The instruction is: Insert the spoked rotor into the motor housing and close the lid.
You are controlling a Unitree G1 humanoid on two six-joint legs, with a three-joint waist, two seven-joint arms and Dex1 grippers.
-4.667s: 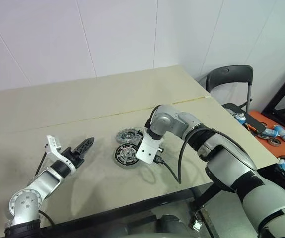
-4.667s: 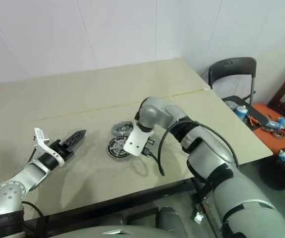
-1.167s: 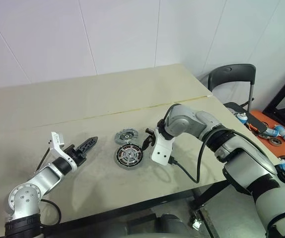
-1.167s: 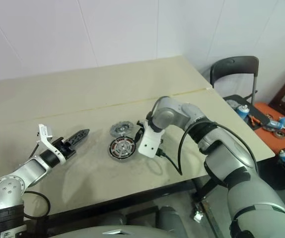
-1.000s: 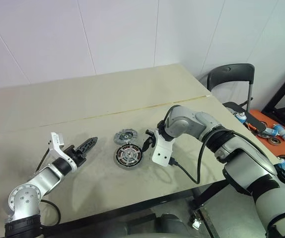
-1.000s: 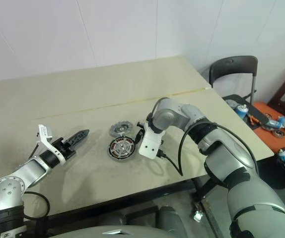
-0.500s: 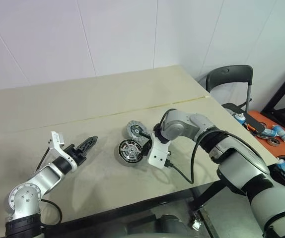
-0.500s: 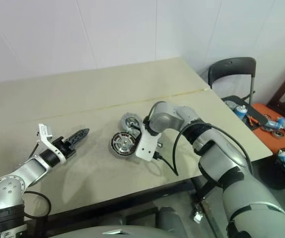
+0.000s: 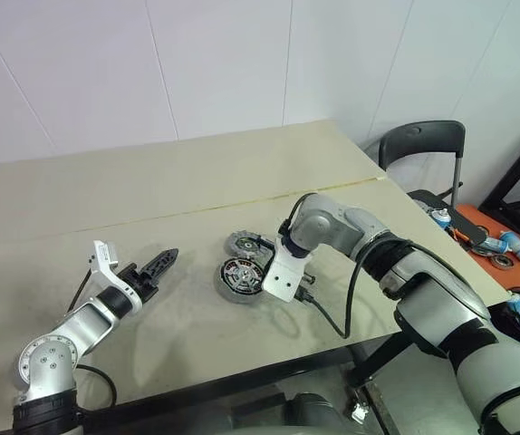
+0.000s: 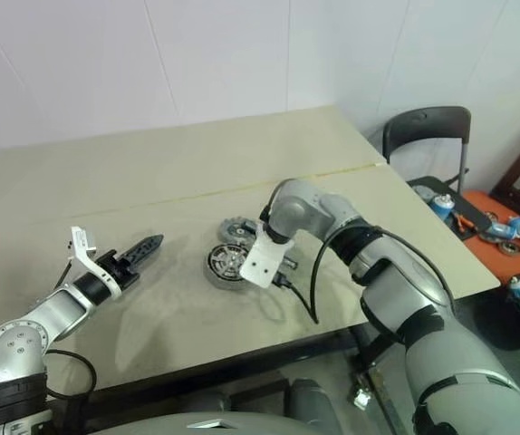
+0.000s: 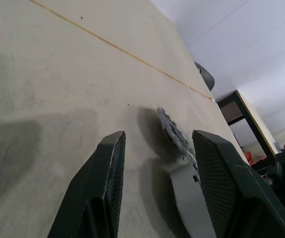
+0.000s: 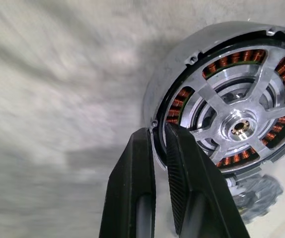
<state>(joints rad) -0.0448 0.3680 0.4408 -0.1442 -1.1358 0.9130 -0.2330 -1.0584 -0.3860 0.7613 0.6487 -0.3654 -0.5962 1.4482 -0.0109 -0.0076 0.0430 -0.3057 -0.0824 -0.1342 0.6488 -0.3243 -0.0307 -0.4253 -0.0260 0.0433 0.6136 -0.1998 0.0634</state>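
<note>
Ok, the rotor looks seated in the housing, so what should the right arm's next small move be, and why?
Probably open the right fingers and let go of the motor housing. They are pinched on its rim, the spoked rotor already sits inside over the copper windings, and the lid lies on the table beside it, likely the next thing to fetch.
</note>
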